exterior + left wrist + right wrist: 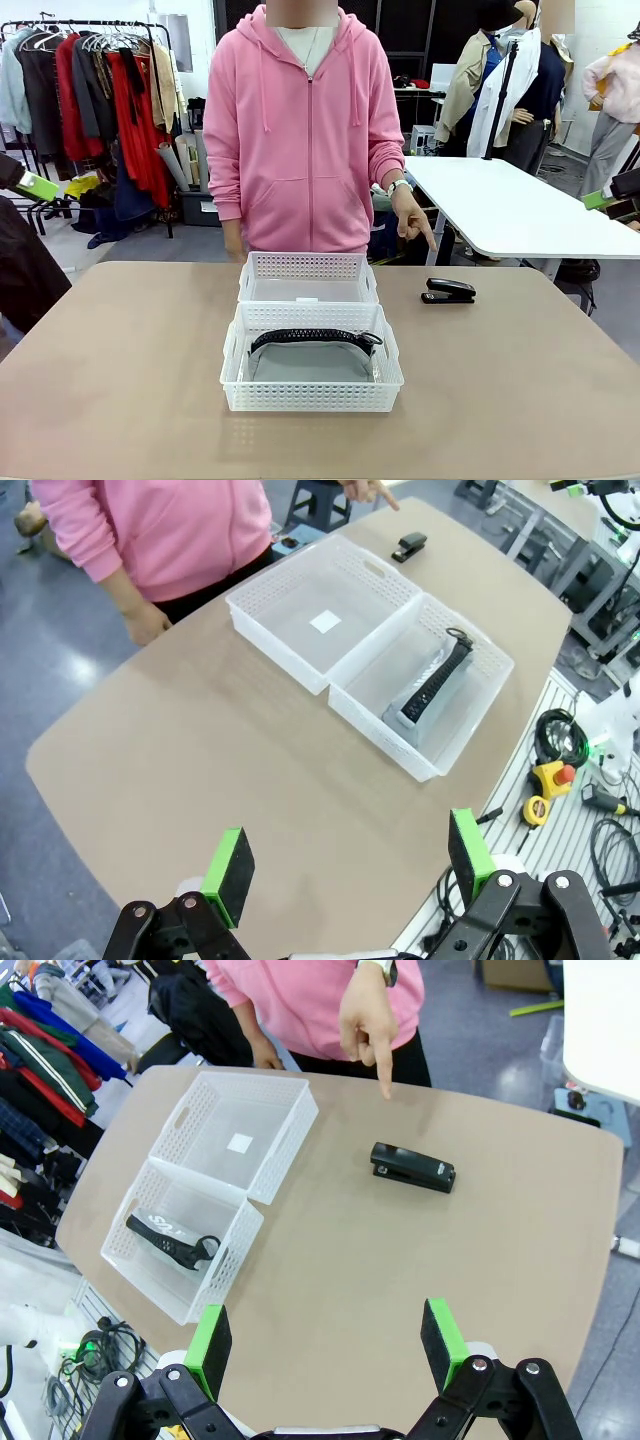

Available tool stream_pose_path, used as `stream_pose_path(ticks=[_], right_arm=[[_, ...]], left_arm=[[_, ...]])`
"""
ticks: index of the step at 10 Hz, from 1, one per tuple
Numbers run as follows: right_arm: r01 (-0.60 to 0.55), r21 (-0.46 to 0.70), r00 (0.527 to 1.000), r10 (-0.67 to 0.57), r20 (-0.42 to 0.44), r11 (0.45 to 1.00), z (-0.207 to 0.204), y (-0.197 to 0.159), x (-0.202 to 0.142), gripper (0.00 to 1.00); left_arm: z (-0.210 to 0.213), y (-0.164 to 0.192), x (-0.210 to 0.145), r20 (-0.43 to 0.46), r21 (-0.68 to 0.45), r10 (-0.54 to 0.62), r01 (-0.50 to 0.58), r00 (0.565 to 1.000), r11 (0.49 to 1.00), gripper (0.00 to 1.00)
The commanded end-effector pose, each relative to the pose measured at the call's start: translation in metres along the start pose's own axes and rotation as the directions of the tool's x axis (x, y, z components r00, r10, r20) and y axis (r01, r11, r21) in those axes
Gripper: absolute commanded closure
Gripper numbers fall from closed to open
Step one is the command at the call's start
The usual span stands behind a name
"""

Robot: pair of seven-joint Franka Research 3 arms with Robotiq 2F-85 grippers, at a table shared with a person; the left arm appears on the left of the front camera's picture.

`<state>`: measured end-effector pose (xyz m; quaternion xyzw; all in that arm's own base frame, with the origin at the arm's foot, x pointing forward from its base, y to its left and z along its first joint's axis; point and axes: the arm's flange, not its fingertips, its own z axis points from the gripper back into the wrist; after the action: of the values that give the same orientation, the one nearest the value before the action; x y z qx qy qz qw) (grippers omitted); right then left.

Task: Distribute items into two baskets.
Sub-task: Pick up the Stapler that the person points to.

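Observation:
Two white lattice baskets stand end to end mid-table. The nearer basket (310, 398) (380, 725) (232, 1250) holds the grey pouch (312, 362) (402, 718) with its black ridged strap (168, 1240). Behind it, the other basket (308, 266) (275, 640) (287, 1148) is empty, a white label on its floor. To their right the black stapler (449, 291) (409, 547) (412, 1167) lies on the table, and the person's hand (415, 225) (368, 1020) points down at it. My left gripper (349, 855) and right gripper (326, 1342) hang open high above the table, both empty.
The person in a pink hoodie stands at the far edge. A white table (520, 210) is behind on the right, a clothes rack (90, 90) behind on the left. Cables and tools (555, 780) lie on the bench beside the table. Bare tabletop surrounds the baskets.

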<state>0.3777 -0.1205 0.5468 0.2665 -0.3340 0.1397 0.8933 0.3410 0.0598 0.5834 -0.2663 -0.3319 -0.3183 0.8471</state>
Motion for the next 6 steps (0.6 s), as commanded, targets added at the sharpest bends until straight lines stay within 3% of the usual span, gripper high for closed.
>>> stream_pose_path(ticks=[1, 5, 6], right_arm=[[-0.005, 0.007, 1.000, 0.005, 0.007, 1.000, 0.000, 0.001, 0.001, 0.00], [0.000, 0.000, 1.000, 0.000, 0.000, 1.000, 0.000, 0.000, 0.000, 0.00], [-0.019, -0.014, 0.998, 0.018, -0.053, 1.000, -0.013, -0.003, 0.013, 0.00]], left_arm=[[0.001, 0.000, 0.001, 0.011, -0.008, 0.000, 0.000, 1.000, 1.000, 0.00], [0.001, 0.000, 0.001, 0.011, -0.008, 0.000, 0.000, 1.000, 1.000, 0.00], [0.001, 0.000, 0.001, 0.011, -0.008, 0.000, 0.000, 1.000, 1.000, 0.00]])
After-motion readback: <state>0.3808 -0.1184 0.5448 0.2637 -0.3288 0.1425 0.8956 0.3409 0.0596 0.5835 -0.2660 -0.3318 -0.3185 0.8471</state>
